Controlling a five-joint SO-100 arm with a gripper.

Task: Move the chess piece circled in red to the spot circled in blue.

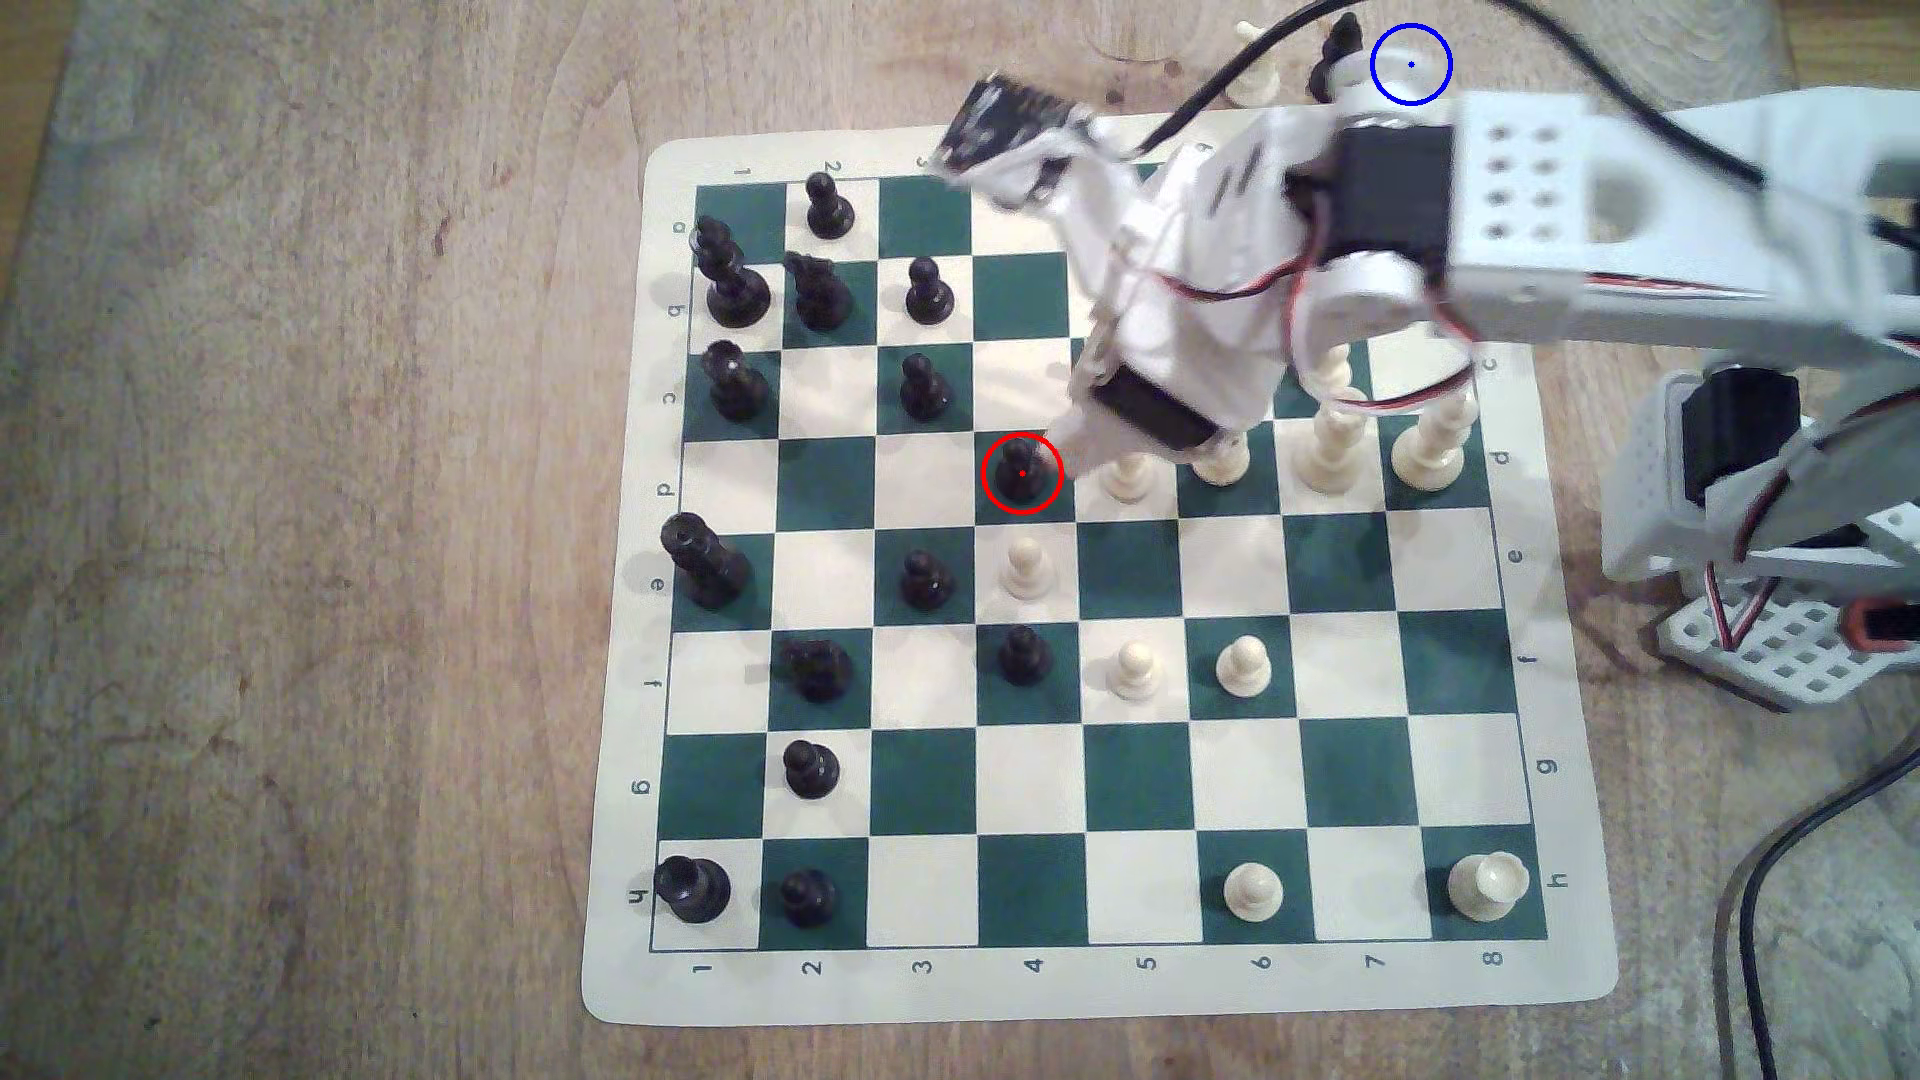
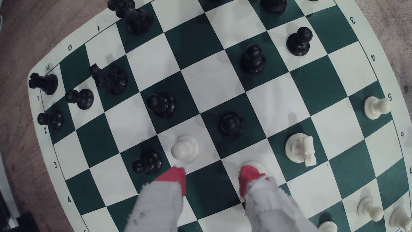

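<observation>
The small glossy black pawn ringed in red (image 1: 1022, 469) stood on a green square near the exterior view's centre, in row d, file 4. The green-and-cream vinyl chessboard (image 1: 1195, 997) bore edge labels 1–8 and a–h. The red-tipped white gripper (image 2: 213, 178) hung spread, gripping nothing. The blue-ringed spot (image 1: 1411, 64) sat at upper right.

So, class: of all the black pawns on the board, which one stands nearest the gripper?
The red-ringed black pawn on d4: the gripper hangs right beside it, while every other black pawn stands farther off.
</observation>
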